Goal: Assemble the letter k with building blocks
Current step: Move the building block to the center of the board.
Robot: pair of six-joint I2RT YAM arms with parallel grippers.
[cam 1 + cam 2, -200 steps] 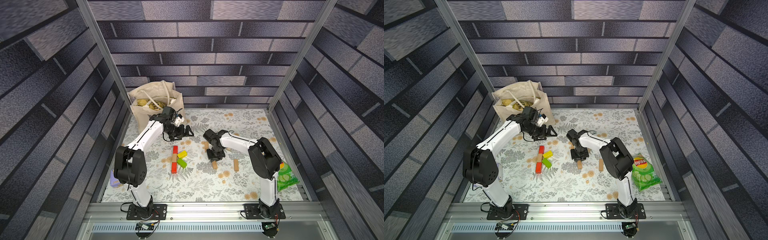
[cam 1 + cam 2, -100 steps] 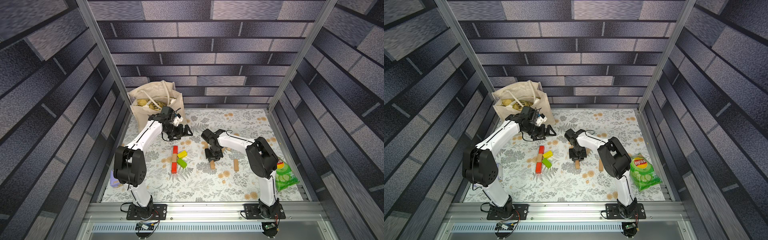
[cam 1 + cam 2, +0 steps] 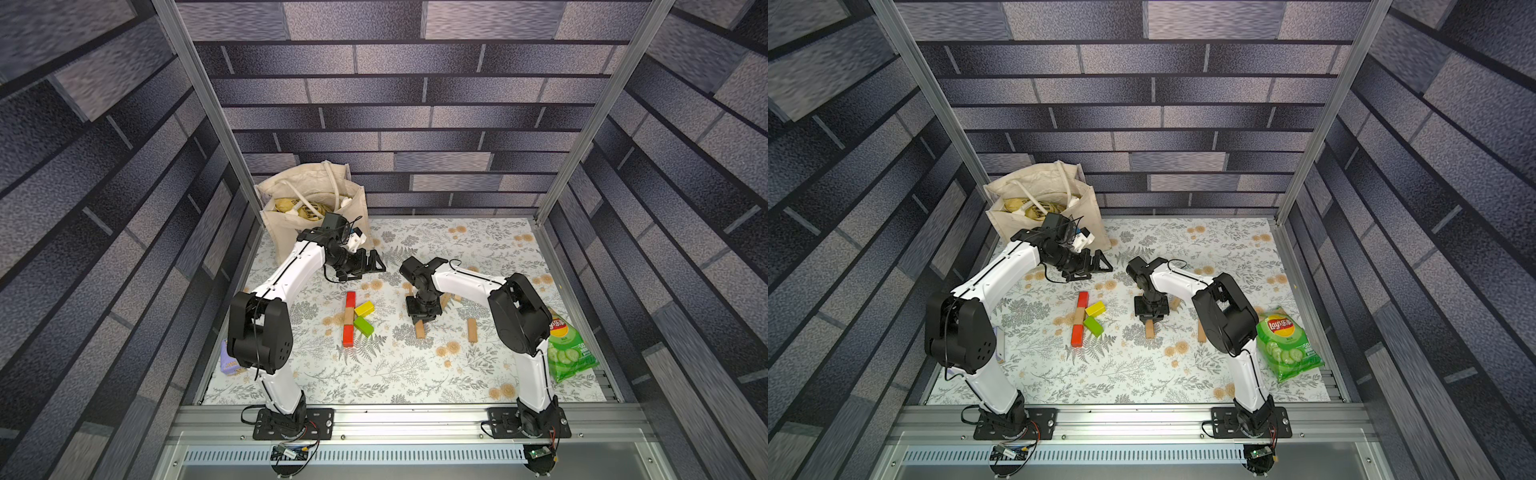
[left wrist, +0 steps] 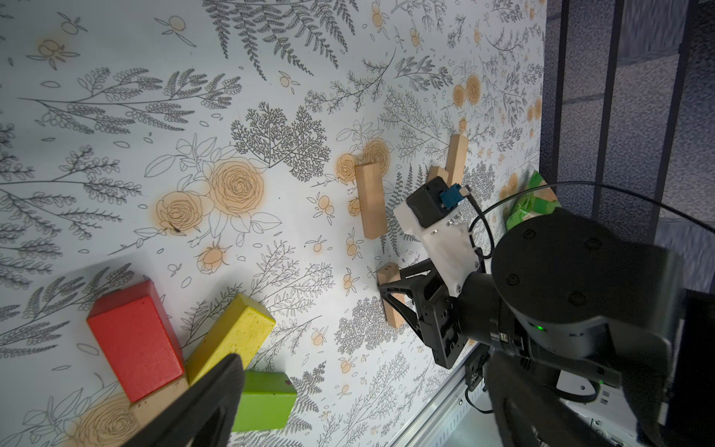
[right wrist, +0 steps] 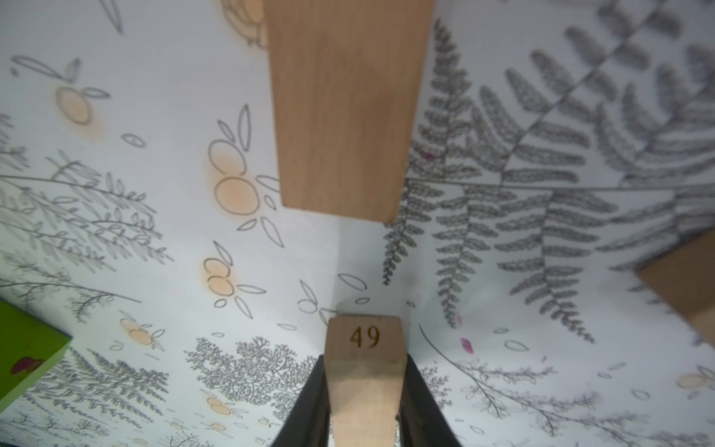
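Observation:
In both top views a flat figure lies mid-mat: a red block [image 3: 350, 300], a tan block [image 3: 348, 316] and another red block [image 3: 348, 336] in a line, with a yellow block [image 3: 364, 308] and a green block [image 3: 363, 326] slanting off to the right. To its right, my right gripper [image 3: 424, 319] [image 5: 365, 373] points down, shut on a tan block [image 3: 420, 331] marked 49 [image 5: 365, 336], low over the mat. Another tan block [image 5: 344, 108] lies just beyond it. My left gripper [image 3: 372, 266] [image 4: 360, 425] hangs open and empty behind the figure.
Loose tan blocks [image 4: 370, 201] lie near the right arm [image 3: 471, 330] [image 3: 446, 299]. A cloth tote bag [image 3: 307, 208] stands at the back left. A green chips bag [image 3: 567, 349] lies at the right edge, a purple tissue pack [image 3: 230, 361] at the left edge.
My right gripper has shifted slightly left with the tan block still in it. The left arm has barely moved.

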